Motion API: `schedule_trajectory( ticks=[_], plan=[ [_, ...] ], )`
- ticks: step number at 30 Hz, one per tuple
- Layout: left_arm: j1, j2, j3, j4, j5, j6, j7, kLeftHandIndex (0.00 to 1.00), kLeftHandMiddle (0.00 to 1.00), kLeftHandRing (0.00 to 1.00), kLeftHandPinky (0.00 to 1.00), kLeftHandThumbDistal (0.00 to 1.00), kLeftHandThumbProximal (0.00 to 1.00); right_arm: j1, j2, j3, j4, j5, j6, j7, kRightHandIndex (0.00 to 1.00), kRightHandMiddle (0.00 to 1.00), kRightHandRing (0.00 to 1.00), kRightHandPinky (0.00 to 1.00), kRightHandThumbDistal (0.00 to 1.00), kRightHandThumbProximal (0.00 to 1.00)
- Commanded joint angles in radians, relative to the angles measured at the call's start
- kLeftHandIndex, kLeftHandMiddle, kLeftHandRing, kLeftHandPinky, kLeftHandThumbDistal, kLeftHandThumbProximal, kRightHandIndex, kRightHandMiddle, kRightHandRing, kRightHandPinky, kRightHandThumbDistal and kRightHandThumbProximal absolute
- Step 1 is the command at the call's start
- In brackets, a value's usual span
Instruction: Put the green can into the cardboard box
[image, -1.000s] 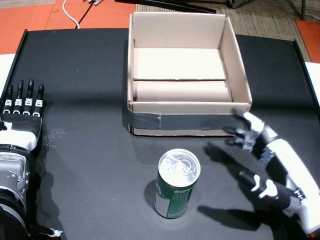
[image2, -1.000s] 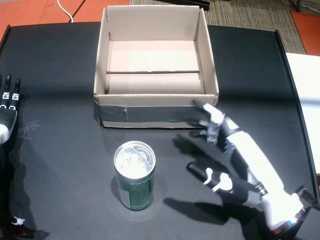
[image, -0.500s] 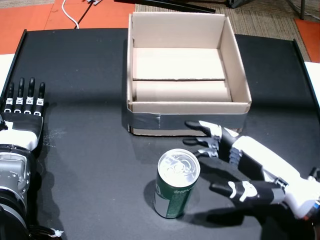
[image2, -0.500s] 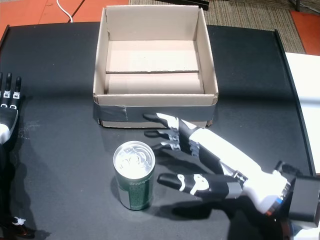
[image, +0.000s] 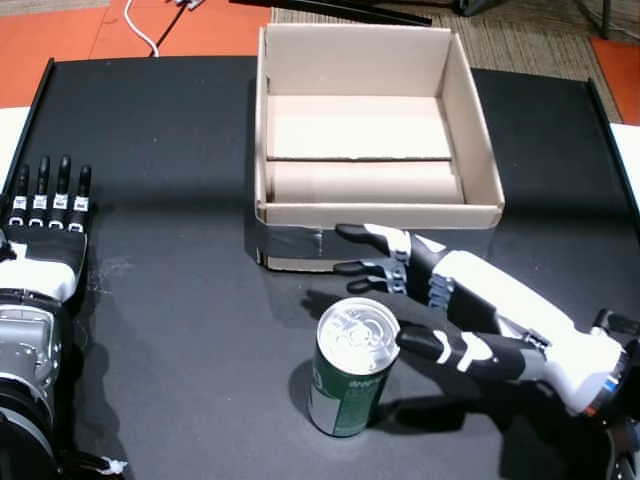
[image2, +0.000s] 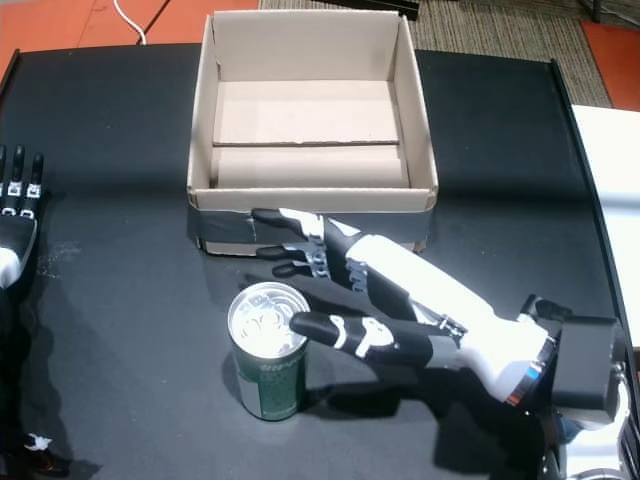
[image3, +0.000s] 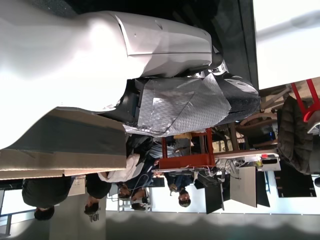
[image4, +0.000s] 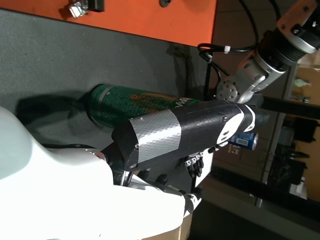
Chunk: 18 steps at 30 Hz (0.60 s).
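The green can (image: 351, 370) (image2: 267, 350) stands upright on the black table, just in front of the open cardboard box (image: 370, 140) (image2: 310, 120). My right hand (image: 440, 300) (image2: 370, 285) is open beside the can, on its right. The thumb tip lies at the can's rim and the fingers stretch between the can and the box front. The right wrist view shows the can (image4: 145, 102) standing past the taped thumb (image4: 175, 132). Flat on the table at the left edge rests my left hand (image: 45, 225), open, fingers straight.
The box's front wall (image: 375, 245) is wrapped in grey tape. The table's raised edges (image: 35, 110) run along both sides. A white cable (image: 140, 30) lies on the orange floor beyond the table. People stand in the room in the left wrist view (image3: 135, 200).
My right hand has swept leftward from the table's right side to the can, with the thumb now at the can's rim. The can and left hand have stayed put.
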<state>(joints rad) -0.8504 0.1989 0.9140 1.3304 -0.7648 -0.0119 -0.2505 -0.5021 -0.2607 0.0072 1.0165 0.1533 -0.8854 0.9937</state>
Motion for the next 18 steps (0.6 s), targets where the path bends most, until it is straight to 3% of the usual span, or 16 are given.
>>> schedule_trajectory(
  ticks=[1, 6, 10, 18],
  plan=[
    [0.004, -0.004, -0.002, -0.001, 0.001, -0.009, -0.001, 0.68, 0.7, 0.8, 0.9, 0.0, 1.0, -0.014, -0.003, 0.004, 0.013, -0.015, -0.01, -0.007, 0.9, 0.96, 1.0, 1.0, 1.0, 0.78],
    [0.001, -0.006, -0.001, -0.001, 0.0, -0.01, 0.005, 0.63, 0.66, 0.77, 0.89, 0.0, 1.0, -0.022, -0.005, 0.006, 0.019, -0.018, -0.012, -0.007, 0.9, 0.96, 1.0, 1.0, 1.0, 0.76],
    [-0.001, -0.013, -0.002, -0.003, -0.001, -0.017, -0.003, 0.66, 0.69, 0.79, 0.91, 0.0, 1.0, -0.024, -0.013, 0.011, 0.027, -0.024, -0.02, 0.001, 0.9, 0.97, 1.0, 1.0, 1.0, 0.78],
    [-0.005, -0.02, -0.002, -0.003, -0.001, -0.023, 0.004, 0.64, 0.68, 0.77, 0.9, 0.0, 1.0, -0.027, -0.032, 0.016, 0.046, -0.037, -0.055, -0.001, 0.91, 0.98, 1.0, 1.0, 1.0, 0.76]
  ],
)
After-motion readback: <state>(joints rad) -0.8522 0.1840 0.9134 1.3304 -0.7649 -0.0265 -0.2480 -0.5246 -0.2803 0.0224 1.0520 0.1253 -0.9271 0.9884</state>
